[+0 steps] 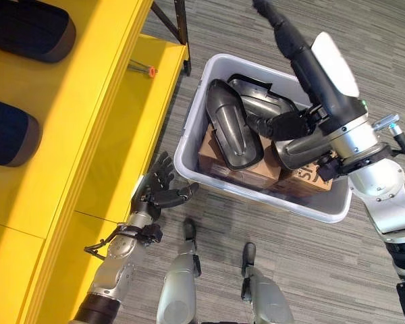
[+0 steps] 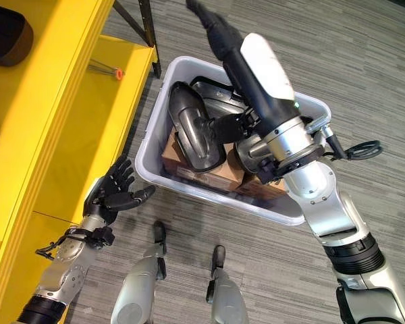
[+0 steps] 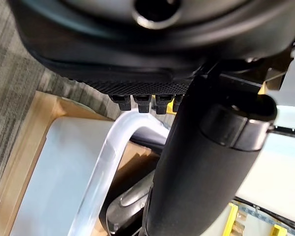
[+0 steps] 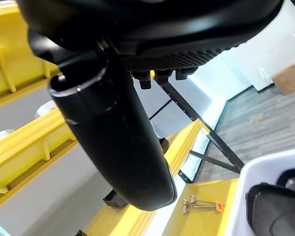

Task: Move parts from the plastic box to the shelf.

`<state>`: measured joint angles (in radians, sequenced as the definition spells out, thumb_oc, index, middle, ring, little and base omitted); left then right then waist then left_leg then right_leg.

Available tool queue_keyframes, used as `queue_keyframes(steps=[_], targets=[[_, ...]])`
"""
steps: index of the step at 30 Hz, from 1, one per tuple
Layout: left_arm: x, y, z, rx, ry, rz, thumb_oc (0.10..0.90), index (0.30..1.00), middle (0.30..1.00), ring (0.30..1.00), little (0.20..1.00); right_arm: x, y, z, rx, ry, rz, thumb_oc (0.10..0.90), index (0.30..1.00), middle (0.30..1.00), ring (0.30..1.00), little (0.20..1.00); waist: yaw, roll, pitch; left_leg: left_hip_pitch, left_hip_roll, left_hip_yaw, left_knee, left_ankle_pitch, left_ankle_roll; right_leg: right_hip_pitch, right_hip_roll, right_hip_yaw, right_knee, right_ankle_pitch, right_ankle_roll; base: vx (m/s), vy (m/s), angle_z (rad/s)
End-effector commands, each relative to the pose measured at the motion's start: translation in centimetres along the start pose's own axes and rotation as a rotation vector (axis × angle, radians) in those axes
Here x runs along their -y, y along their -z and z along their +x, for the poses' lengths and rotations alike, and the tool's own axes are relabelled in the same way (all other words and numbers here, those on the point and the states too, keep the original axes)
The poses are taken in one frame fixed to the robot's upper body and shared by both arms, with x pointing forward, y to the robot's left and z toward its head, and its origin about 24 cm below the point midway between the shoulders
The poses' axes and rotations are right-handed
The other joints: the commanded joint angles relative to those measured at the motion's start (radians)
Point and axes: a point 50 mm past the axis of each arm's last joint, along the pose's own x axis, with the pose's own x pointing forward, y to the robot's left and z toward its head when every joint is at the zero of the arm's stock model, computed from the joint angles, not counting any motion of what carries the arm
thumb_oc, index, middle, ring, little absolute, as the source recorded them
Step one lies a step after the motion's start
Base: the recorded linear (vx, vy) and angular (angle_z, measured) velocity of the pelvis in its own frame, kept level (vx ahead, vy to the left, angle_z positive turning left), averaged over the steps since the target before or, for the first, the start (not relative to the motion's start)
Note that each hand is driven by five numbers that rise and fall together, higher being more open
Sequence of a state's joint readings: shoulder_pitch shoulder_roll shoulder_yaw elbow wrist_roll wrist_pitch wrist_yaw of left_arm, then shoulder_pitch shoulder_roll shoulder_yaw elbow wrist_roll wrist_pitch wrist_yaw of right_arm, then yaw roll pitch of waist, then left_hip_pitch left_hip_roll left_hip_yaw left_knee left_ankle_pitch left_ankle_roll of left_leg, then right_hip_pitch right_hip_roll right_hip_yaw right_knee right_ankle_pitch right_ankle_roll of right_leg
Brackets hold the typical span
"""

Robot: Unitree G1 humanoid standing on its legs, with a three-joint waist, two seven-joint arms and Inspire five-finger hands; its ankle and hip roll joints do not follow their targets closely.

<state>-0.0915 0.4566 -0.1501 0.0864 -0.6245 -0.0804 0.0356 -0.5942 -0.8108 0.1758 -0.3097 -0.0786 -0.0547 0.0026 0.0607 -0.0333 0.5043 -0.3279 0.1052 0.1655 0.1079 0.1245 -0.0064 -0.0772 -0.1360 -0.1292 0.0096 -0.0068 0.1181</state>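
Plastic box (image 1: 196, 145): three dark parts (image 1: 233, 125), two cartons (image 1: 219, 162). Left robot hand (image 1: 160, 185) spread; right robot hand (image 2: 253, 152) fingers open.

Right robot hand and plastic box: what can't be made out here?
- Right robot hand: its far tip is cut off by the top edge.
- Plastic box: the bottom is hidden by dark parts and cardboard cartons.
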Motion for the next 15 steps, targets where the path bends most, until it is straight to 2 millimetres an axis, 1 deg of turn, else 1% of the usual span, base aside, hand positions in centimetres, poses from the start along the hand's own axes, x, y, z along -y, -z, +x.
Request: queue_keyframes(steps=[1,6,15], targets=[[0.7,-3.5,-0.2,0.168,0.071,0.001,0.900,1.000,1.000,1.000,1.000,2.4,-3.7,1.0,0.188,0.030,-0.146,0.900,1.000,1.000,1.000,1.000,0.000,0.000,-0.075,-0.037,0.056,-0.034,0.139,-0.137,-0.070,0.000,-0.055,-0.017,0.131,-0.108,-0.003,0.00,-0.008,0.05],[0.6,-3.7,0.1,0.175,0.071,0.011,0.900,1.000,1.000,1.000,1.000,2.0,-3.2,1.3,0.172,-0.024,-0.235,0.900,1.000,1.000,1.000,1.000,0.001,-0.001,-0.052,-0.060,0.054,-0.042,0.156,-0.139,-0.069,-0.033,-0.053,-0.016,0.155,-0.112,-0.006,0.00,-0.006,0.00],[0.4,-3.9,0.2,0.189,0.067,0.022,0.900,1.000,1.000,1.000,1.000,2.1,-2.4,1.7,0.114,-0.105,-0.309,0.900,1.000,1.000,1.000,1.000,-0.002,-0.001,-0.018,-0.093,0.048,-0.051,0.170,-0.139,-0.067,-0.095,-0.047,-0.011,0.195,-0.117,-0.012,-0.01,0.001,0.00]])
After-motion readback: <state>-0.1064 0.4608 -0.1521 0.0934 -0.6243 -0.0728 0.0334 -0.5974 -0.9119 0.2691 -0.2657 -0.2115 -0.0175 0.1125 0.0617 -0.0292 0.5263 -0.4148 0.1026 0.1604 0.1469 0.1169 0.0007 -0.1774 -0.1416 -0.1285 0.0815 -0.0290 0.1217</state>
